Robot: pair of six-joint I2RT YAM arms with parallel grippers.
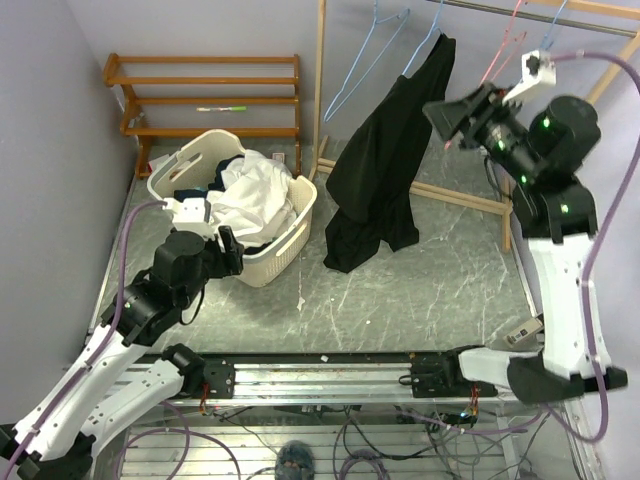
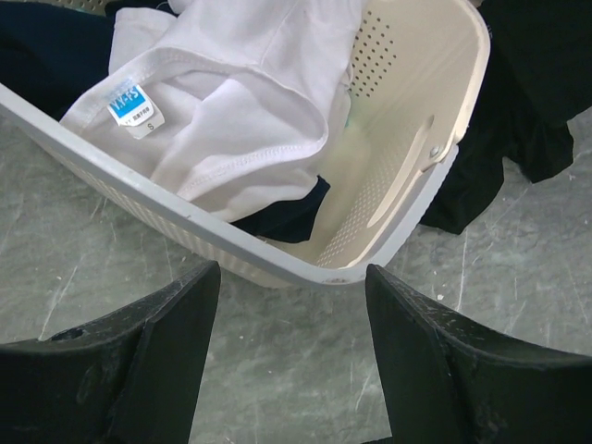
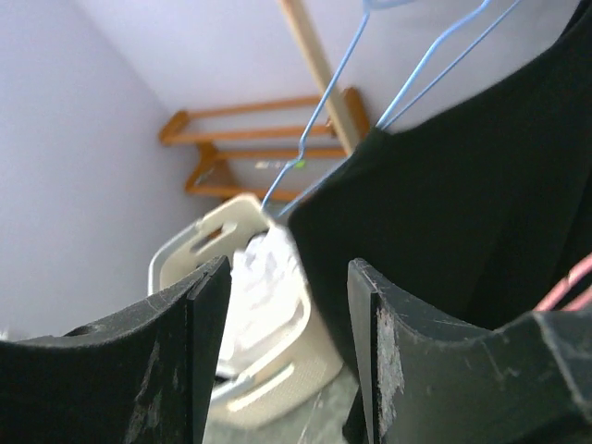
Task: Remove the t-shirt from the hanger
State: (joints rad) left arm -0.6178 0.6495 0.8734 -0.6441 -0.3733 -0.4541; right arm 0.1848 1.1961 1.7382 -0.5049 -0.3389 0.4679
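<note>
Top camera first. The black t-shirt point(image 1: 385, 170) hangs lopsided on a light blue wire hanger point(image 1: 432, 40) from the grey metal rail, with its hem drooping toward the grey marbled floor point(image 1: 430, 290). My right pincer point(image 1: 442, 125) is up high just beside the shirt's right edge, close to the shoulder. The fingers are spread and there's nothing in them. My left pincer point(image 1: 233, 252) is down low, well apart from the shirt, right by the near rim of the cream plastic laundry basket point(image 1: 300, 215). The basket is stuffed with white clothes point(image 1: 250, 205).

Left wrist cam: my left fingers point(image 2: 176, 342) are wide apart and gripping nothing. The basket's rim point(image 2: 444, 102) sits just beyond the tips. A white garment point(image 2: 240, 111) with a blue size tag lies inside it. Black cloth shows past the basket's far corner, top right, and I'd say that's the shirt's point(image 2: 518, 120) lower end.

Right wrist cam: my right fingers point(image 3: 185, 351) are also parted and empty. The shirt fills the right half of the view point(image 3: 462, 203), just past the right finger and not between the two. The blue hanger wire point(image 3: 430, 69) runs down into its top. The basket point(image 3: 185, 264) is blurry, far below.
</note>
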